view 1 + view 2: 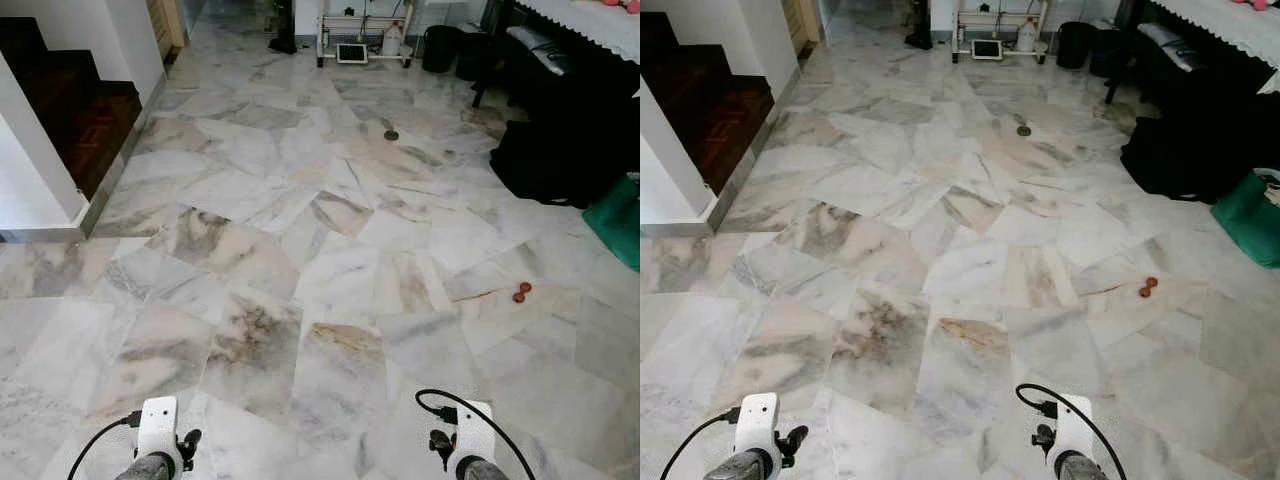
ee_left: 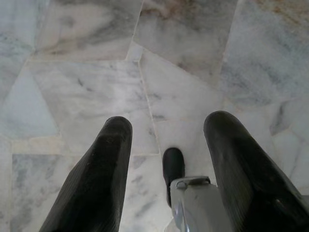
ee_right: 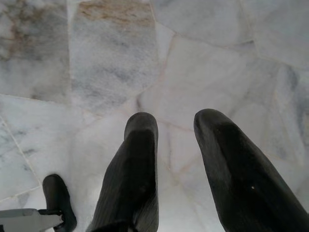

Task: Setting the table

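Both my arms hang low over the marble floor [image 1: 300, 200]. My left end effector [image 2: 166, 128] has its fingers spread apart with nothing between them, and my right end effector [image 3: 176, 125] is likewise parted and empty. Two small red round things [image 1: 521, 291] lie on the floor ahead to my right. A desk with a white cloth [image 1: 590, 20] stands far right, beside a green bag [image 1: 615, 220].

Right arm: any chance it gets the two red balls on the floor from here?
Probably not. The right gripper hangs open and low beside the robot's body, while the two red balls lie well ahead on the marble floor. Nothing blocks the way; it would need to walk closer and bend.
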{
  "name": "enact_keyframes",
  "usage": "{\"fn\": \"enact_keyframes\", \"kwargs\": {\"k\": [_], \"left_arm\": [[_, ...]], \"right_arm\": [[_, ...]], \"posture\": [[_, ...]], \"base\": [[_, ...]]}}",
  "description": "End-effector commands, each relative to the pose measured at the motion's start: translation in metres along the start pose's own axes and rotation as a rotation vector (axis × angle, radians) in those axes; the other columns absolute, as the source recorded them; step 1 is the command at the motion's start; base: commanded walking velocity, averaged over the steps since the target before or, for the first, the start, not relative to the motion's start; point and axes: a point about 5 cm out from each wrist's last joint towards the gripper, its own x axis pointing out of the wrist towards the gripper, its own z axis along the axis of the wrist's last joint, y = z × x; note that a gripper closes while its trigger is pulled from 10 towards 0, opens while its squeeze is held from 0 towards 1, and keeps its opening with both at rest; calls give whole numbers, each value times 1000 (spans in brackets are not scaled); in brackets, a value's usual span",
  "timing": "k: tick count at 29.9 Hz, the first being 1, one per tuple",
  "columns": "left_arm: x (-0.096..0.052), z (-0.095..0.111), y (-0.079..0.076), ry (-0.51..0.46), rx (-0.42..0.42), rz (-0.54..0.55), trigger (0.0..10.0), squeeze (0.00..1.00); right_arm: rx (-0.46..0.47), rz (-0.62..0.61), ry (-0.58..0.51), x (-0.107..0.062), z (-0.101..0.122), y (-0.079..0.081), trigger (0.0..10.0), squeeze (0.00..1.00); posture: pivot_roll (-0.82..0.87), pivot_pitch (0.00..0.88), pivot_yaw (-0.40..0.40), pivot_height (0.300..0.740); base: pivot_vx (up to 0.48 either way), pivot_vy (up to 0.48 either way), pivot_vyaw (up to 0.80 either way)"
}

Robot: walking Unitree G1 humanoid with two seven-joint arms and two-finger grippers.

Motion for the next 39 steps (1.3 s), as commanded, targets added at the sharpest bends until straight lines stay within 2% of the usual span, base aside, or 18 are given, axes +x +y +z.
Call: {"fn": "enact_keyframes", "kwargs": {"k": [1,11,23,34,39], "left_arm": [[-1,-6,1,27,-15,7,10000,0],[-1,-8,2,35,-16,8,10000,0],[-1,-6,2,27,-24,9,10000,0],[-1,-8,3,35,-4,-1,10000,0],[-1,-6,4,31,77,-9,10000,0]], "right_arm": [[18,-15,16,-1,-4,-6,10000,0],[1,-23,25,-2,-4,-11,10000,0],[-18,-12,39,-1,-7,-6,10000,0],[-45,32,24,3,2,23,10000,0],[-56,52,18,4,8,37,10000,0]], "posture": [[-13,0,-36,740],[-17,0,-28,740],[-12,0,-27,740],[2,0,-28,740],[11,0,-29,740]], "base": [[0,0,-763],[0,0,-719],[0,0,-685],[0,0,-683],[0,-114,-676]]}}
